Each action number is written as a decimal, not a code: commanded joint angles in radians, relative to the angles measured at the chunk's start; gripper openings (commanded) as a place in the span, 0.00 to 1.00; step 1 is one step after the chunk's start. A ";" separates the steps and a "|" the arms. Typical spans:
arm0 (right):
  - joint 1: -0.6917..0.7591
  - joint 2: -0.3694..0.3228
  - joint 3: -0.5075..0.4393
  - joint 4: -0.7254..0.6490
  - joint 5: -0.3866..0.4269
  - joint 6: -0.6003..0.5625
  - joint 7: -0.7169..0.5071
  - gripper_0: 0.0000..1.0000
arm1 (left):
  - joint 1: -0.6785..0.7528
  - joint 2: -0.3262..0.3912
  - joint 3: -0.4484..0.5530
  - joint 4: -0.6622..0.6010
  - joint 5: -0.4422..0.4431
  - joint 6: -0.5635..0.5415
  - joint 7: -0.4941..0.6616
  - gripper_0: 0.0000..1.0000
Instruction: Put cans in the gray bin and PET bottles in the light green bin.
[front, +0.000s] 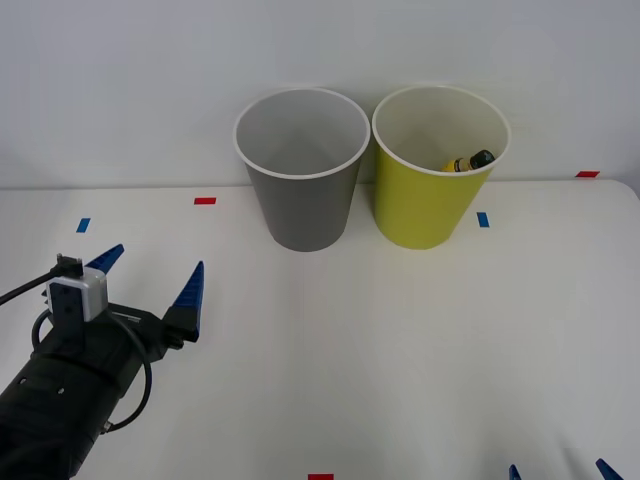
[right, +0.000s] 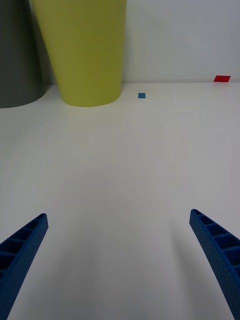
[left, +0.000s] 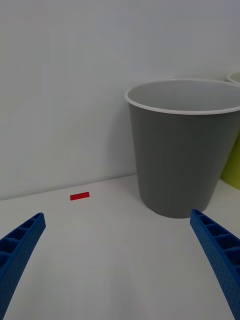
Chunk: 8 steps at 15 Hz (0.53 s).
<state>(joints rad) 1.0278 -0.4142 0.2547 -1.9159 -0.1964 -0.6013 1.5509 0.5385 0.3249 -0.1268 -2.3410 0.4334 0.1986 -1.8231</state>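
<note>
The white counter (front: 420, 350) is seen with two bins set side by side at its back, so each kind can be dropped apart. The gray bin (front: 303, 190) looks empty. The bottle (front: 470, 161) is found inside the light green bin (front: 432, 195). The left pincer (front: 150, 275) is held spread and empty; the right pincer (front: 560, 470) is spread too, so the sorting seems done.

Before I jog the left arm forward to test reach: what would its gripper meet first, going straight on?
Probably the gray bin: it stands ahead of the open left gripper, slightly toward one finger, so depth and exact line are uncertain.
</note>
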 joint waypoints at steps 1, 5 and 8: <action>0.000 0.000 0.000 0.000 0.000 0.000 0.000 0.99 | 0.031 0.003 -0.037 0.131 -0.191 -0.214 0.199 1.00; 0.000 0.000 0.000 0.000 0.000 0.000 0.000 0.99 | 0.162 -0.014 -0.039 0.141 -0.334 -0.304 0.354 1.00; 0.000 0.000 0.000 0.000 0.000 0.000 0.000 0.99 | 0.244 -0.075 -0.040 0.186 -0.407 -0.406 0.361 1.00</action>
<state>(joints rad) 1.0278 -0.4142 0.2546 -1.9160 -0.1964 -0.6013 1.5509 0.7646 0.2725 -0.1655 -2.1886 0.0411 -0.1538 -1.4652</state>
